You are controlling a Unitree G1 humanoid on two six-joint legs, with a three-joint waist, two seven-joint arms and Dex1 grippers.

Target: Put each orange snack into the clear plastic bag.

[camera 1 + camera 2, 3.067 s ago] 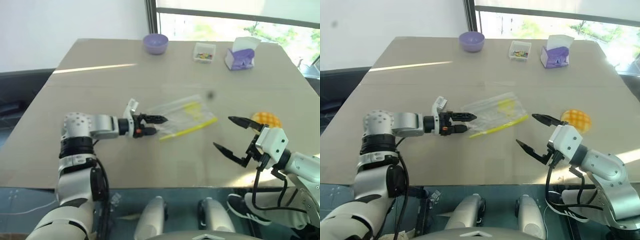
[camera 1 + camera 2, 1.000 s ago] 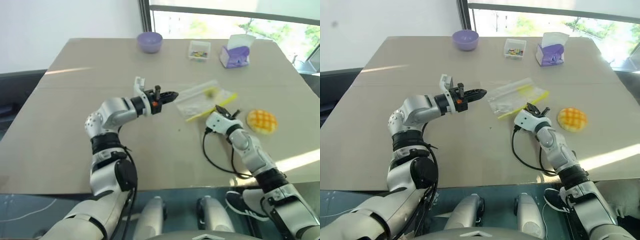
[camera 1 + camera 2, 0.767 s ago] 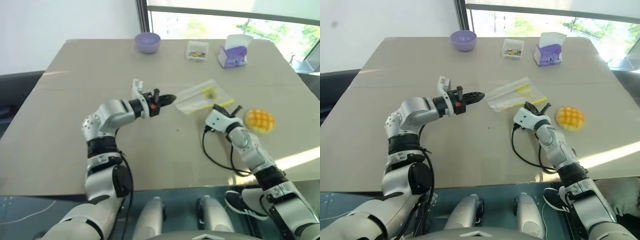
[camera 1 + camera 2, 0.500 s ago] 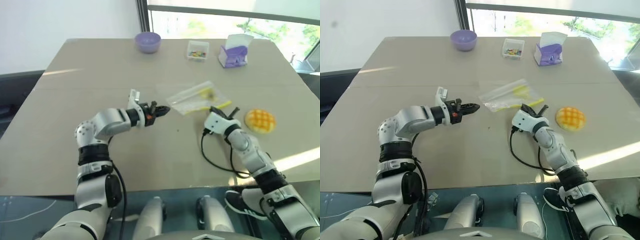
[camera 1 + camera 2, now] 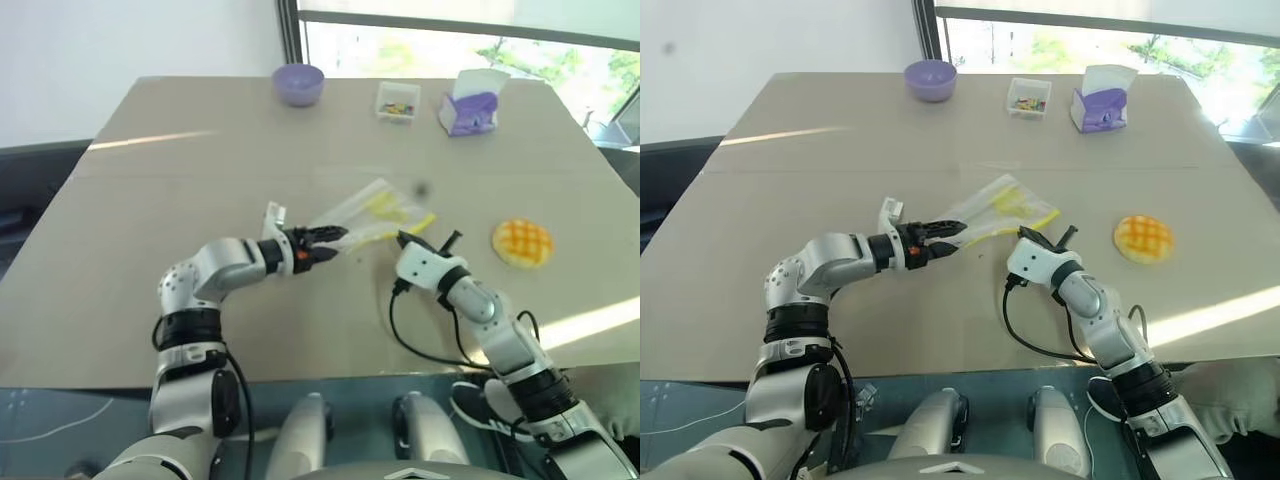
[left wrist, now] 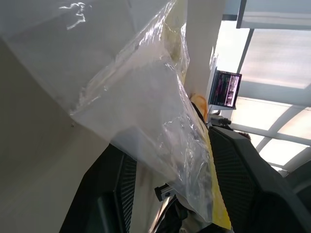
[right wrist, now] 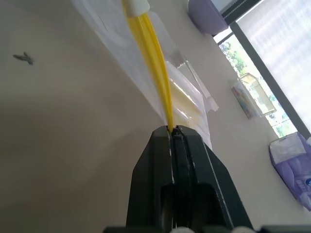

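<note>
The clear plastic bag (image 5: 368,212) lies slanted at the table's middle, its yellow seal strip (image 7: 154,53) toward my right. My right gripper (image 5: 426,243) is shut on the end of that strip, which runs straight into the closed fingers (image 7: 172,145). At the bag's other end my left gripper (image 5: 322,238) is open, and the bag's film (image 6: 146,107) hangs between its spread fingers (image 6: 116,189). The orange snack (image 5: 522,242), a round bun with a grid top, rests on the table to the right of my right gripper, apart from it.
Along the far edge of the table (image 5: 150,180) stand a purple bowl (image 5: 298,84), a small clear box of coloured bits (image 5: 398,100) and a purple and white tissue box (image 5: 472,103). A window runs behind them.
The bag lies about where it was. My left gripper stayed at about the same height and its fingers closed partway. The right gripper closed on the seal strip. The snack did not move.
</note>
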